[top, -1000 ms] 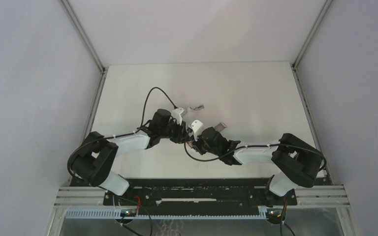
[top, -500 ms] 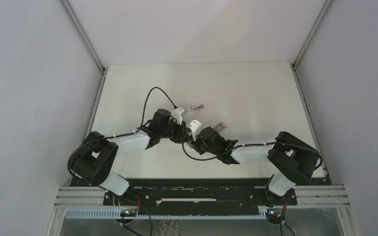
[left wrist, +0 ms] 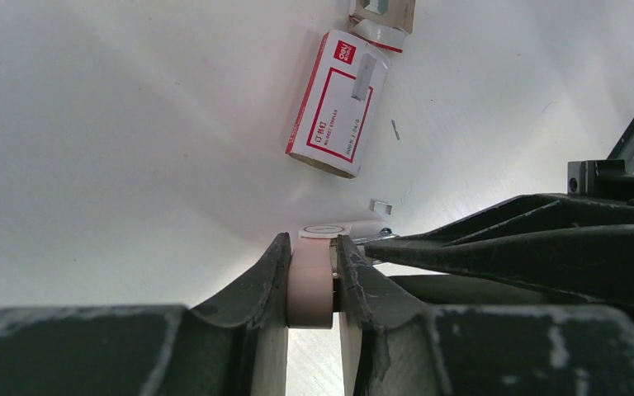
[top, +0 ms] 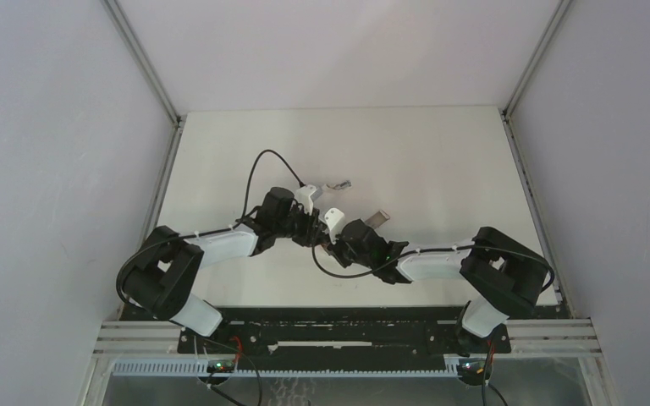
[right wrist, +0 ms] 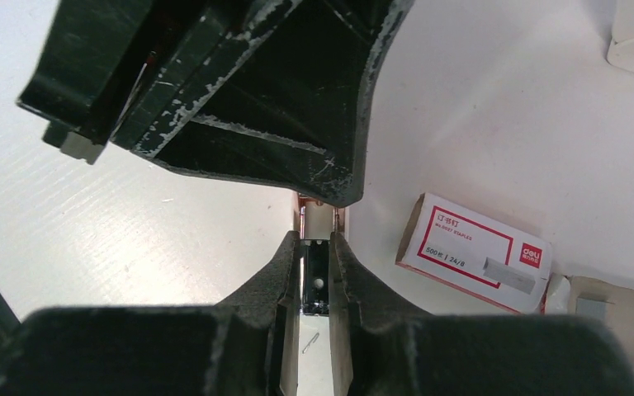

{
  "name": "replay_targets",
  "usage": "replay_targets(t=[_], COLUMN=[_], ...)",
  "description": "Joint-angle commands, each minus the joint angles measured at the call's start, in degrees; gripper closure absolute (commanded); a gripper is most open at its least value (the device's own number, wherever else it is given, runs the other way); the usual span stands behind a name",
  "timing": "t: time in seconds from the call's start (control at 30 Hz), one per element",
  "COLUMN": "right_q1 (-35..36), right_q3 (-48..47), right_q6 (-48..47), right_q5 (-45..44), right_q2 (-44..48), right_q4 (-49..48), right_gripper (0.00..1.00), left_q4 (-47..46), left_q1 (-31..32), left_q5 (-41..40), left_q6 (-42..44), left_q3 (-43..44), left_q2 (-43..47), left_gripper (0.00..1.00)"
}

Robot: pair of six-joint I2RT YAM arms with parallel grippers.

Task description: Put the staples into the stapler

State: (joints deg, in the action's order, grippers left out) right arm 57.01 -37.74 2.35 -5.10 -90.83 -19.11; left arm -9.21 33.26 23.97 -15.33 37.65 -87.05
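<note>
**A:** From above, where do the arms meet?

**B:** At mid-table. The left gripper (top: 313, 233) and the right gripper (top: 336, 245) come tip to tip. What sits between them is hidden there, so I cannot tell from this view how the jaws stand. The red-and-white box (top: 378, 217) lies on the table (top: 440, 161) at 2 o'clock from that meeting point, near it. A small grey piece (top: 338, 183) lies at 12 o'clock, a little further off.

**A:** And the left wrist view?

**B:** The left jaws are clamped on a pale pink part of the stapler (left wrist: 309, 289), with a finger pressed to each side. The box lies flat at 12 o'clock from the fingertips, apart from them. Its sliding tray (left wrist: 404, 12) sticks out of the far end and is cut by the top edge. A loose bit of staple (left wrist: 379, 205) lies at 1 o'clock. The right gripper's dark body comes in from 3 o'clock.

**A:** The right wrist view?

**B:** The right jaws are closed on the stapler's narrow metal channel, and its pink edge shows at 12 o'clock past the tips. The left gripper fills the frame from 10 to 12 o'clock. The box lies at 3 o'clock, clear of the fingers. The tray is drawn out at the box's 4 o'clock end, and the staples (right wrist: 592, 307) lie grey inside it.
</note>
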Motion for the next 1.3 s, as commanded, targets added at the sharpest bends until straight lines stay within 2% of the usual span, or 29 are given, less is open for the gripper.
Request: replay_targets(t=[0.0, 1.27], right_q1=[0.95, 1.05], right_q3=[-1.9, -1.46], right_q6=[-0.15, 0.97], right_q5=[-0.49, -2.68], right_q2=[1.96, -0.09], right_q4=[-0.54, 1.1], right_gripper=[0.94, 0.95], left_q4=[4.11, 4.65], left_q1=[0.68, 0.7], left_q5=[1.7, 1.35], left_q6=[1.2, 1.58], left_q3=[1.11, 1.11], left_q2=[-1.34, -0.9], left_gripper=[0.83, 0.83])
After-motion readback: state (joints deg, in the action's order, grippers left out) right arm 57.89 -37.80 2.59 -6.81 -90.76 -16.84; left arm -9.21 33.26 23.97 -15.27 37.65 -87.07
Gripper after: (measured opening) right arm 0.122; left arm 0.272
